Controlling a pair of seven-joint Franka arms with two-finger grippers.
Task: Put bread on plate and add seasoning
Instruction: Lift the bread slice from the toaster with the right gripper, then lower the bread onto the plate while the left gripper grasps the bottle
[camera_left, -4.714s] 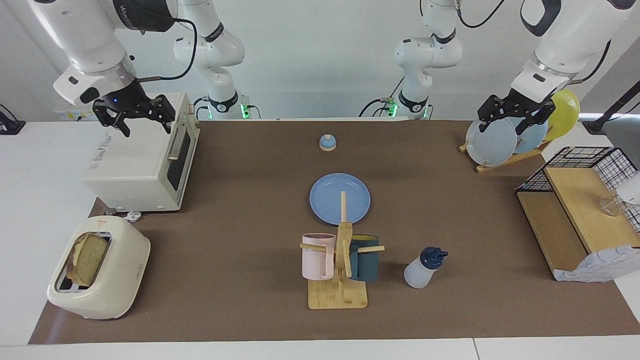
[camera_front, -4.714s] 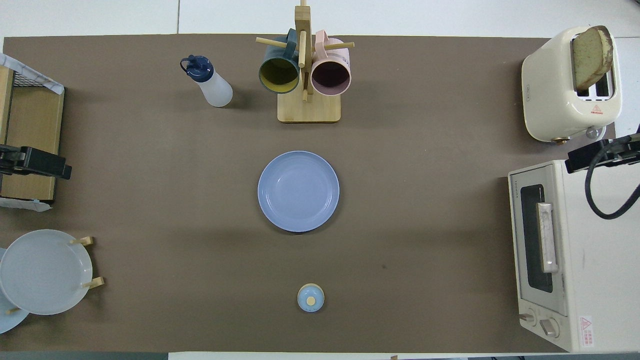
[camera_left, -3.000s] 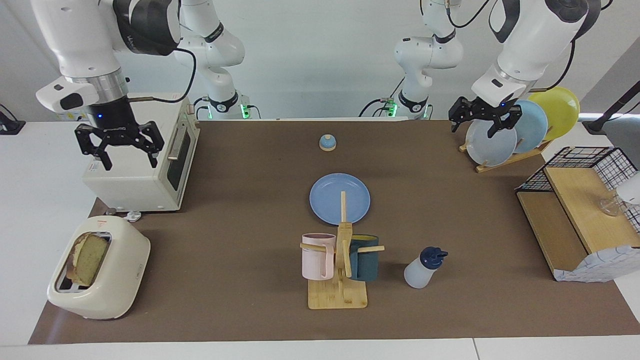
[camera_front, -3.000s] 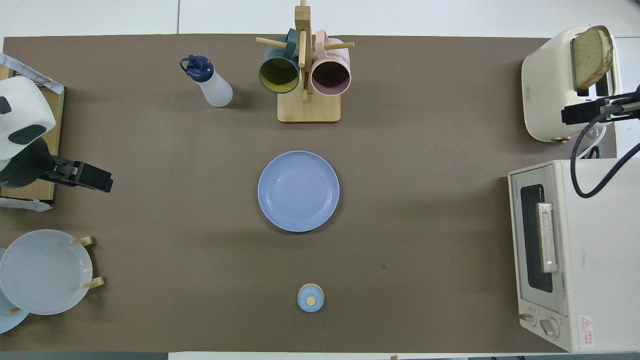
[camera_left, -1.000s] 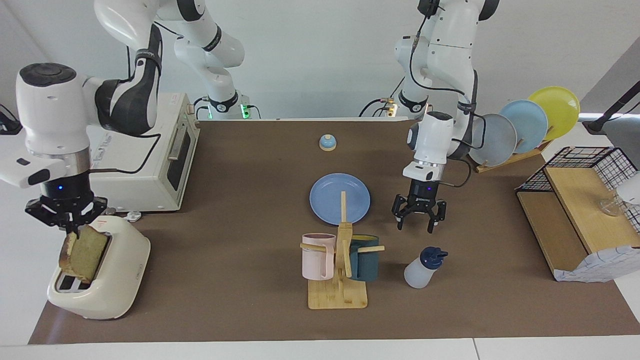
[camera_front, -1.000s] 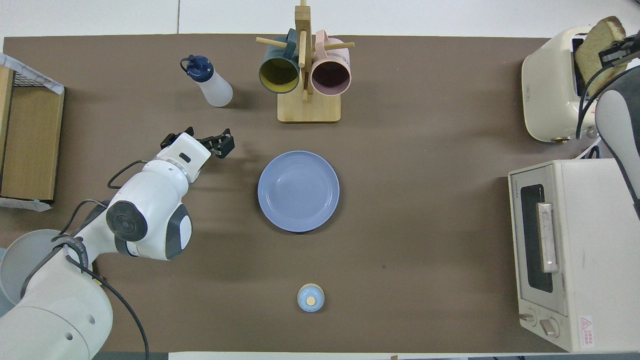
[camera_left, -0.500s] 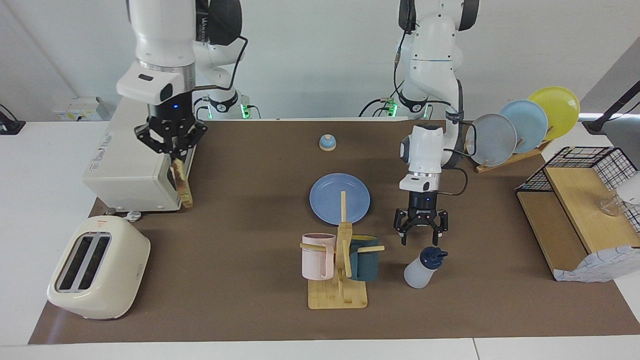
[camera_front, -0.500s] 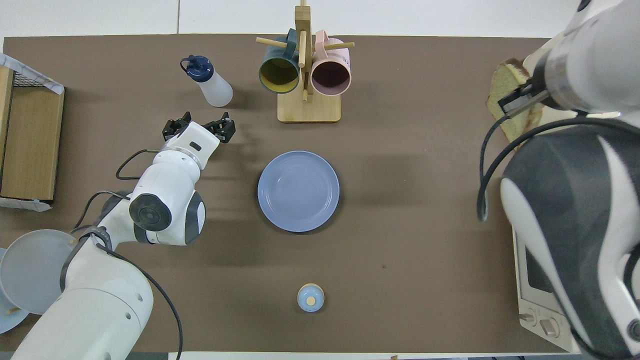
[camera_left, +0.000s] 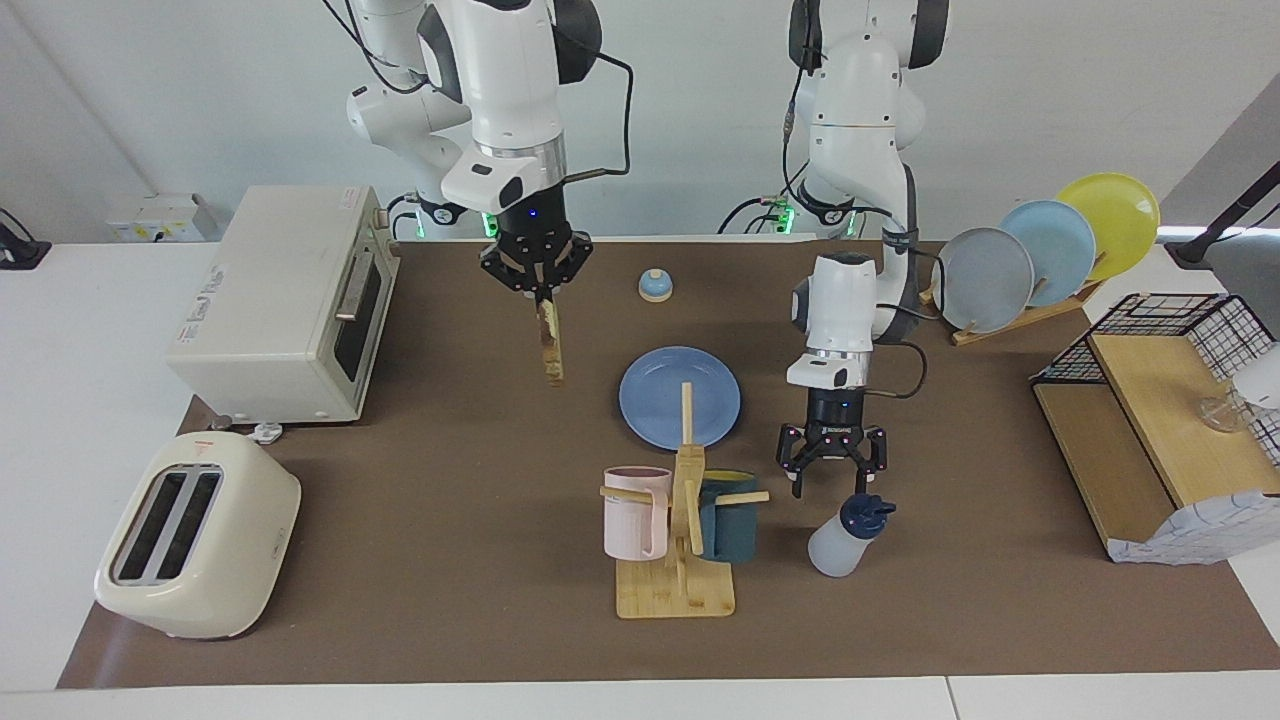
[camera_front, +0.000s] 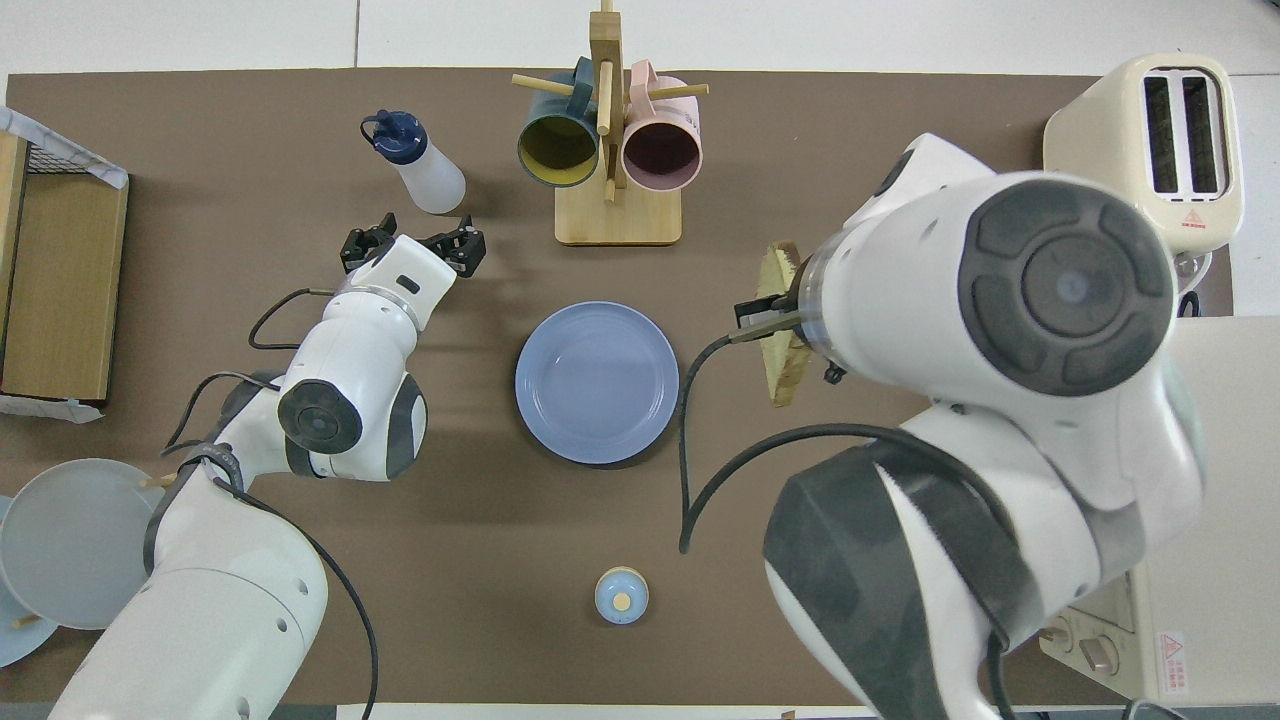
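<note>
The brown surface (camera_left: 470, 480) carries everything, and the plate (camera_left: 660, 395) lies flat at its middle, bare.

Toward the right arm's end of the surface from the plate, the right gripper (camera_left: 537, 272) hangs in the air over the brown mat, its fingers pinching the top edge of the bread (camera_left: 549, 342). The slice hangs on edge, its long axis running straight up and down, its thin crust edge turned to the facing camera. In the overhead view the bread (camera_front: 782, 345) shows beside the plate (camera_front: 597, 383), clear of its rim; the right arm covers much of it there, so its broad faces probably point toward and away from the plate.

Toward the left arm's end from the plate, the left gripper (camera_left: 830, 470) points down with its fingers spread, just beside the seasoning (camera_left: 848, 537). The bottle stands on the surface farther from the robots than the plate, upright, its dark cap on top; the left gripper (camera_front: 412, 243) looks apart from the seasoning (camera_front: 420, 165).
</note>
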